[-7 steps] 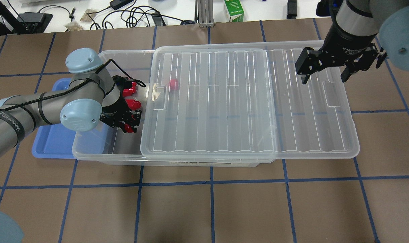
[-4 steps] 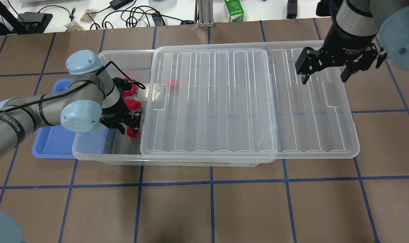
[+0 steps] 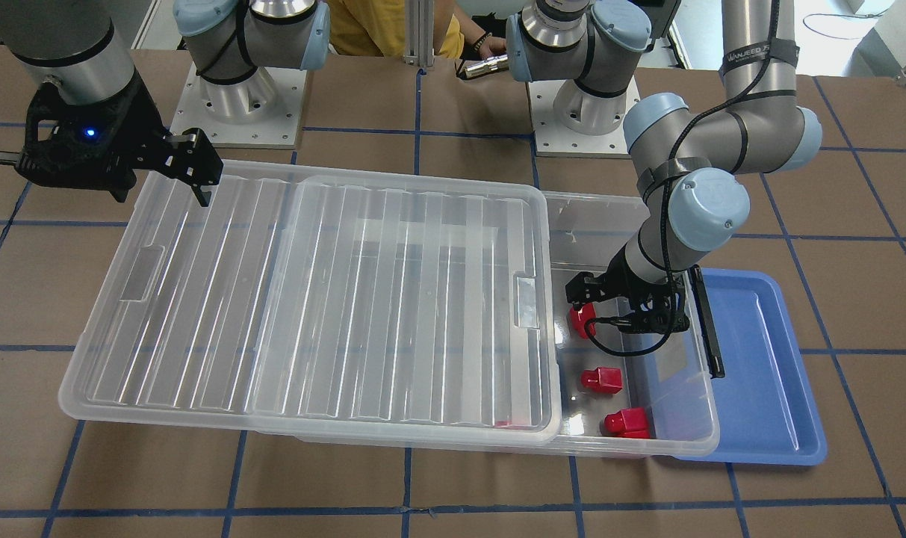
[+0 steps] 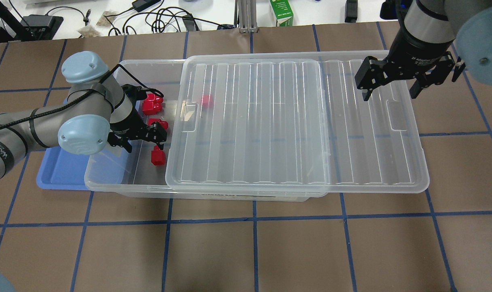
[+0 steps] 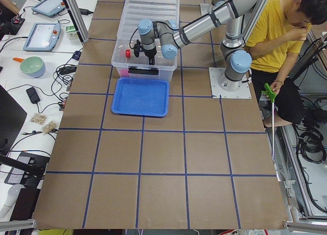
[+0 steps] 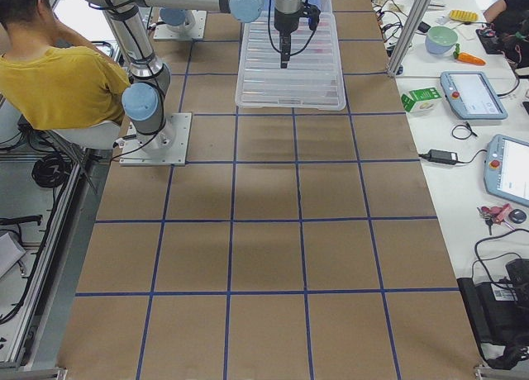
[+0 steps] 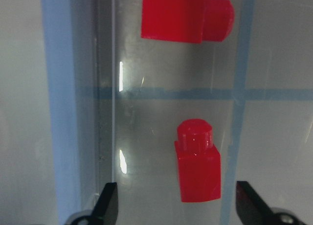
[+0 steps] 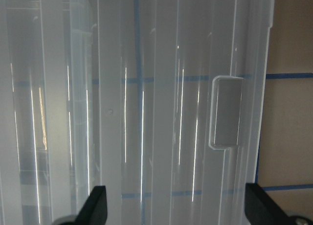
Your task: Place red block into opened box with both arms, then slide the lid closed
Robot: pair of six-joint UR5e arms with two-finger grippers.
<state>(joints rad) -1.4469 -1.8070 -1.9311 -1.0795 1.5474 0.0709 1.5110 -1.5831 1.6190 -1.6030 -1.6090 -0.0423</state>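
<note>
Left gripper (image 4: 145, 146) gapes over red block (image 4: 157, 156); lid (image 4: 270, 121) ajar.

This is a robotics lab. At the front view's top, robot arms (image 3: 751, 67) stand bolted to steel base plates (image 3: 191, 128) on a table (image 4: 254, 243) papered brown and gridded with blue tape. Down the right-side view's right edge, a white bench (image 6: 463, 256) carries teach pendants (image 6: 473, 95) (screened handsets), a charger (image 6: 445, 156) and cables (image 6: 463, 132).
</note>
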